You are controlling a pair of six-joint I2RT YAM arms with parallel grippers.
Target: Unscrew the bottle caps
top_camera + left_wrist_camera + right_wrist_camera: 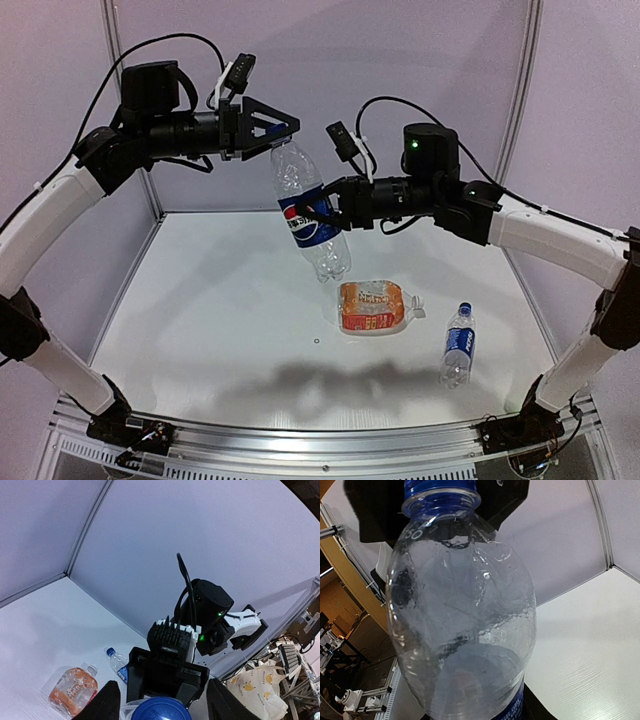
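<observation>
A large clear bottle with a blue label (pixel 310 215) hangs tilted above the table, and my right gripper (pixel 322 213) is shut on its labelled middle. Its blue cap (pixel 161 709) sits on the neck, also seen at the top of the right wrist view as the cap (pixel 440 485). My left gripper (pixel 277 135) straddles that cap, open, with a small gap on each side between its fingers (pixel 106 704) and the cap. A squat orange-labelled bottle (pixel 373 307) lies on the table with its whitish cap (pixel 417 312) pointing right. A slim blue-labelled bottle (pixel 458 346) lies beside it, blue cap (pixel 465 308) on.
The white table (pixel 220 300) is walled at the back and sides by pale panels (pixel 330 60). Both arms arch high over the table's middle. The aluminium front rail (pixel 320 440) runs along the near edge.
</observation>
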